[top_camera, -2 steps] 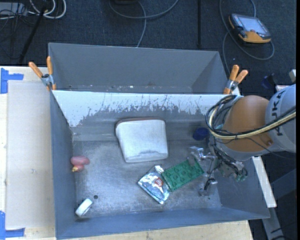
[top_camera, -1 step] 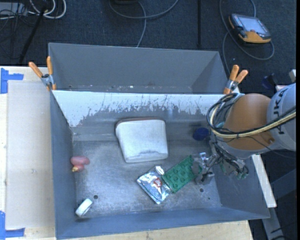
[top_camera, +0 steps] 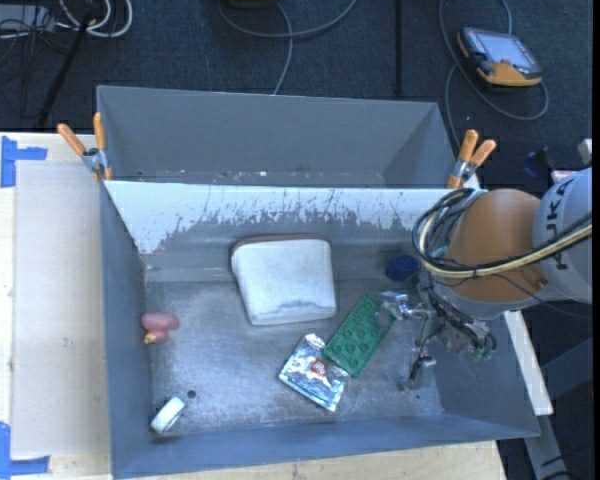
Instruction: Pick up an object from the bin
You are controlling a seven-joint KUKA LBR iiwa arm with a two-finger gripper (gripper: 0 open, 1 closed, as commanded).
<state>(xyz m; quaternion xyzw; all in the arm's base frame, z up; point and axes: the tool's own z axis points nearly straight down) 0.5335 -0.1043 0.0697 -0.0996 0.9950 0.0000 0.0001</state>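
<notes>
Item 1, gripper (top_camera: 417, 366): low over the floor at the right end of the bin (top_camera: 230, 388), below the arm's orange cover (top_camera: 495, 243); whether released or clenched cannot be told.
Item 2, green studded plate (top_camera: 358, 334): nearest thing, just left of the gripper, lying flat and aslant, its upper right corner overlapped by one gripper finger.
Item 3, small blue thing (top_camera: 400, 266): beyond the gripper, near the back wall, partly hidden by cables.
Item 4, crumpled foil packet (top_camera: 314, 372): left of the gripper, touching the plate's lower end.
Item 5, white cushion-like block (top_camera: 283, 280): farther left and back.
Item 6, small white cylinder (top_camera: 167, 414): far left, front corner.
Item 7, pink lump (top_camera: 160, 322): far left wall.
</notes>
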